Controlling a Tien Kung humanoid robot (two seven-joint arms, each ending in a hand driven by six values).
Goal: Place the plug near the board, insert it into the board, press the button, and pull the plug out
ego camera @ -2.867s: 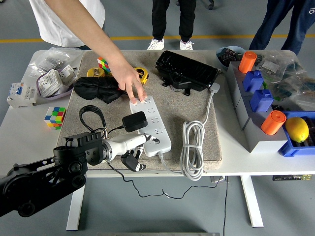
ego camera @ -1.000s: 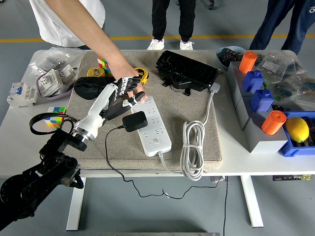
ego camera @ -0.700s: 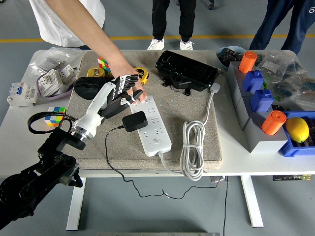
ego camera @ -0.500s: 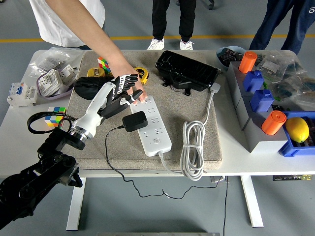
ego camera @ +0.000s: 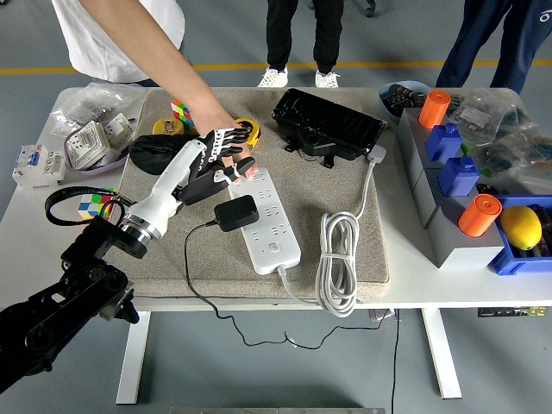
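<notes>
While the black plug (ego camera: 235, 213) sits seated in the white power strip (ego camera: 266, 221), the left hand (ego camera: 220, 155) has swung up from the near edge to the strip's far end, fingers spread and empty beside the person's hand (ego camera: 226, 142), apparently lining up for the button press.

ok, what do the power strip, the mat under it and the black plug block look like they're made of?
Power strip: hard white plastic, smooth with a slight sheen. Mat: beige-grey, matte and fuzzy, likely felt or short-pile carpet; soft edge. Plug block: black plastic, matte to satin, rounded corners, seated in the strip. The left robot hand hovers at the strip's far end, beside a person's hand.
</notes>
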